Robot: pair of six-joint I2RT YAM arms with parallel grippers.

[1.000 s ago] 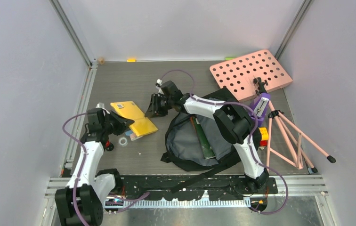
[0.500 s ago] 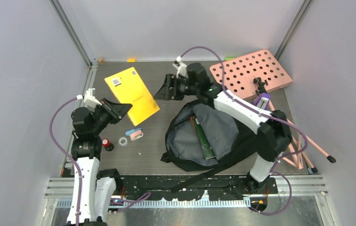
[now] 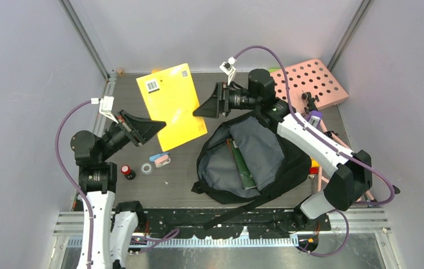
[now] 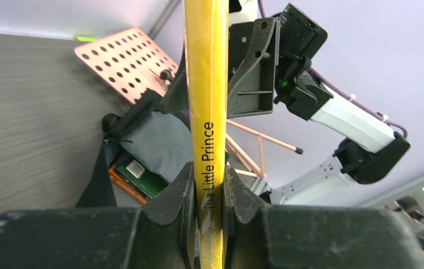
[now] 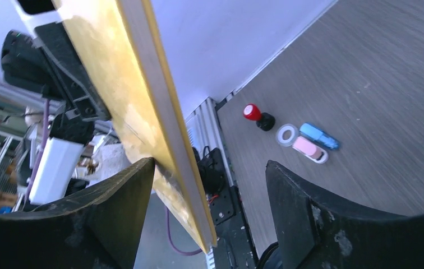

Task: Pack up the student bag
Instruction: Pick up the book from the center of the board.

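The student bag [image 3: 288,168] lies open at centre right, its grey lining [image 3: 254,148] up and a green book [image 3: 243,165] inside; it also shows in the left wrist view [image 4: 159,137]. A yellow book [image 3: 170,103], "The Little Prince" [image 4: 207,84], is held up off the table. My left gripper [image 3: 156,126] is shut on its spine [image 4: 208,188]. My right gripper [image 3: 203,110] is open with the book's opposite edge [image 5: 159,112] between the jaws, close to one finger [image 5: 114,207]; the other finger [image 5: 322,213] stands well apart.
A red-capped bottle [image 3: 125,170], a tape roll [image 3: 147,168] and blue and pink small items [image 3: 161,159] lie left of the bag. A pink board with round holes [image 3: 310,84] and a pink folding stand [image 3: 355,168] sit at the right. A purple item [image 3: 313,119] is beside the bag.
My left gripper has lifted the yellow book off the table and raised it toward the back. My right arm has risen and swung right, its open jaws now round the book's edge.
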